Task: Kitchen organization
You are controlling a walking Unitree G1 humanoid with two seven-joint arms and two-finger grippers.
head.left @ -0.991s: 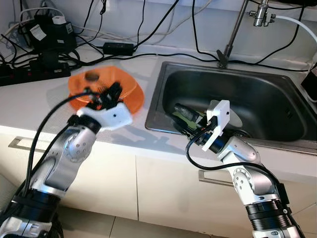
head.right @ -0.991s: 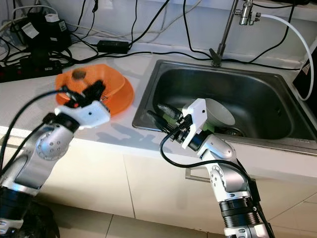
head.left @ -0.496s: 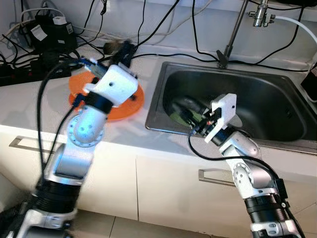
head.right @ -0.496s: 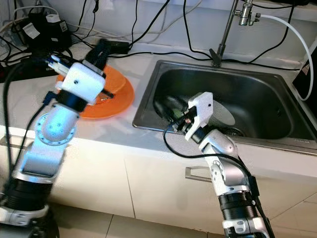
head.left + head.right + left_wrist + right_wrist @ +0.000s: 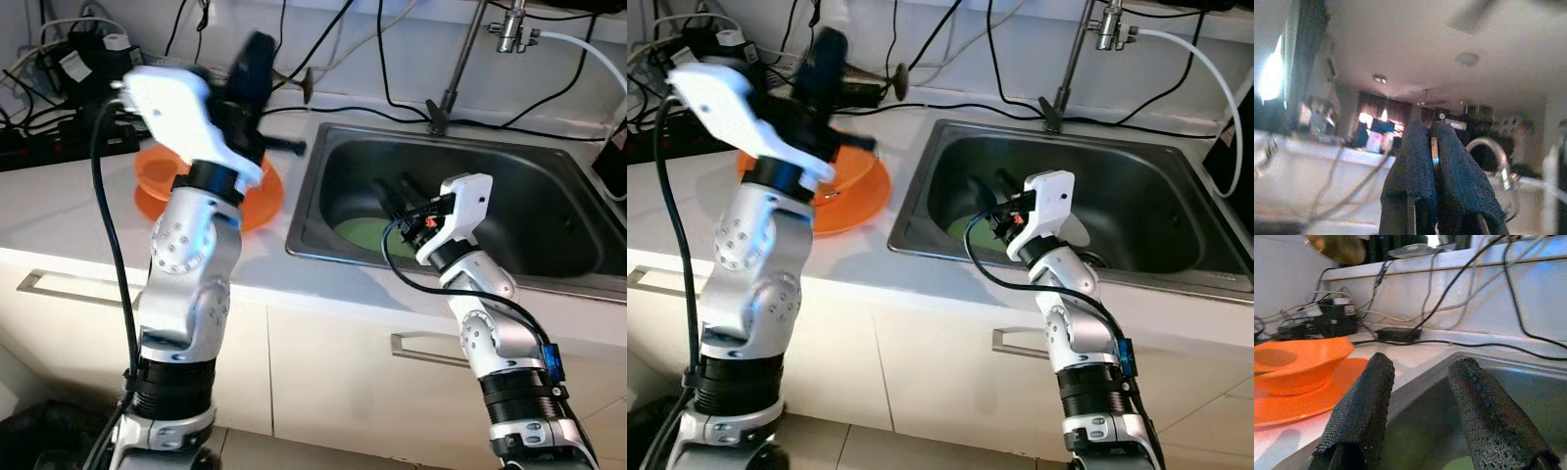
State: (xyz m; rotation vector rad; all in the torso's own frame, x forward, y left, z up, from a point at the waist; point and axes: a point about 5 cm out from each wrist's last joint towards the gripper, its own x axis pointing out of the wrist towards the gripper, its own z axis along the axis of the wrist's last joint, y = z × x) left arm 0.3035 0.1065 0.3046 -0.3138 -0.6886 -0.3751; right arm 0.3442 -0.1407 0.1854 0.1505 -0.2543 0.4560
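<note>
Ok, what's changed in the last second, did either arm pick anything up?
The left gripper has swung up from the orange bowl to well above the counter, fingers shut with the thin handle of a brass spoon between them. The right gripper was above a green plate at the sink's front; now it has shifted a little, open and empty, and the plate lies flat. Bowl and cables are unchanged.

orange bowl (image 5: 1298, 360) on orange plate (image 5: 1283, 406); green plate (image 5: 364, 235) in steel sink (image 5: 549, 211).
</note>
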